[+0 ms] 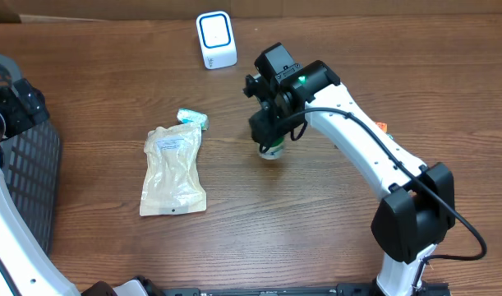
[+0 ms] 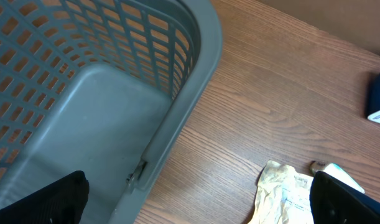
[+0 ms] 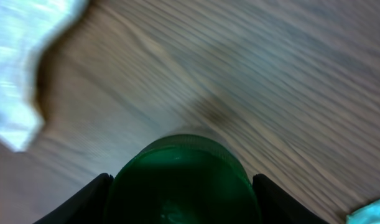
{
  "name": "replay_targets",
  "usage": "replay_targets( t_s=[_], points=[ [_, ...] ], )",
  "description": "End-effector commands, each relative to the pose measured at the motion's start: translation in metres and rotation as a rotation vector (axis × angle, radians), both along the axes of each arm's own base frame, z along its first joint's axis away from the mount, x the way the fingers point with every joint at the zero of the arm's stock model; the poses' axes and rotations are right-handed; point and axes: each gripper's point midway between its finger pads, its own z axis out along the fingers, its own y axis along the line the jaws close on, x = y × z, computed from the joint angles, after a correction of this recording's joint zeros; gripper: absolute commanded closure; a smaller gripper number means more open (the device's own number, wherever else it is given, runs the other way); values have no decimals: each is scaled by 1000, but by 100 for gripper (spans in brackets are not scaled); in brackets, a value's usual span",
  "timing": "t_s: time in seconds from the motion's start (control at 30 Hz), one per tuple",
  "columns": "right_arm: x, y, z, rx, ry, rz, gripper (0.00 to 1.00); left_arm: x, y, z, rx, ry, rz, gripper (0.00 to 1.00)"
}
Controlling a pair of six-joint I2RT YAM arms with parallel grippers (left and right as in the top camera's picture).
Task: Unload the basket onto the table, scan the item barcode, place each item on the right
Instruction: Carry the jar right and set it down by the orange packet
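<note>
My right gripper point(image 1: 273, 131) is shut on a round container with a dark green lid point(image 3: 180, 183), the item, near the middle of the table. Only its lower end point(image 1: 272, 152) shows under the fingers in the overhead view, and it is held clear of the wood. No barcode shows. The white scanner with a blue face point(image 1: 216, 39) stands at the back, apart from the item. Far to the left, my left gripper point(image 2: 199, 208) hangs open and empty over the grey basket's rim point(image 2: 202, 62).
A flat beige pouch point(image 1: 174, 171) lies left of the item, with a small teal and white packet point(image 1: 193, 118) at its top end. The grey mesh basket point(image 1: 29, 164) fills the left edge. The right arm point(image 1: 374, 156) crosses the right half.
</note>
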Motion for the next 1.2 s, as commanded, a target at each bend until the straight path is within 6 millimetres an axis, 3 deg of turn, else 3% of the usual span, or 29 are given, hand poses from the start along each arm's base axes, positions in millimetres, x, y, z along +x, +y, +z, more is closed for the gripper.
replay_targets(
  t_s=[0.0, 0.27, 0.57, 0.73, 0.93, 1.03, 1.13, 1.17],
  points=[
    [15, -33, -9, -63, -19, -82, 66, 1, 1, 9, 23, -18, -7, 0],
    [40, -106, -37, -64, 22, -317, 67, 1, 1, 9, 23, -18, -7, 0],
    [35, -177, -68, -87, 92, -483, 67, 1, 1, 9, 23, -18, -7, 0],
    [36, -208, -72, -85, 102, -561, 66, 1, 1, 9, 23, -18, -7, 0],
    [38, -230, -72, -80, 105, -619, 66, 1, 1, 9, 23, -18, -7, 0],
    [38, -231, -72, -74, 107, -624, 65, 1, 1, 9, 23, -18, -7, 0],
    [38, -229, -72, -71, 107, -618, 59, 1, 1, 9, 23, -18, -7, 1],
    [38, -228, -72, -71, 107, -616, 51, 1, 1, 9, 23, -18, -7, 0]
  ],
)
